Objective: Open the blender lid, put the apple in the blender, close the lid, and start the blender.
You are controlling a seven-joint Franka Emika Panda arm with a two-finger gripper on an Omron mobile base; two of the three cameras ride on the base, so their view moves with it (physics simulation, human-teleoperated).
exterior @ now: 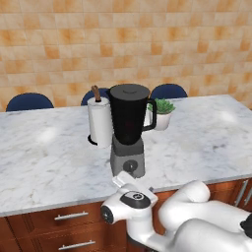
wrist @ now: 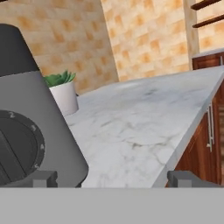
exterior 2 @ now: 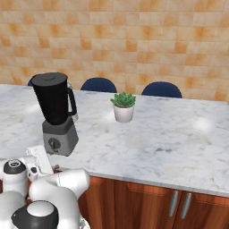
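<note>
Although the blender (exterior: 129, 129) stands near the front edge of the marble counter (exterior: 44, 162) with its lid (exterior: 129, 90) seated flat on the black jar, the jar is opaque, so whether the apple is inside cannot be told. No apple can be picked out on the counter either.

The hand view looks along the gripper (wrist: 113, 178) from close by: the round black knob (wrist: 15, 146) on the grey base sits at the left, and the two finger tips stand wide apart with nothing between them. One tip is right at the base's lower corner, the other out over bare counter.

If the step in hand is turning the knob, the risk is plain. The fingers are offset to the knob's side, so closing now would likely catch the corner of the base instead, and a push there could slide or tip the tall blender.

Behind it stand a paper-towel roll (exterior: 100, 122), just beside the jar, and a small potted plant (exterior 2: 123, 106) whose white pot holds green leaves.
</note>
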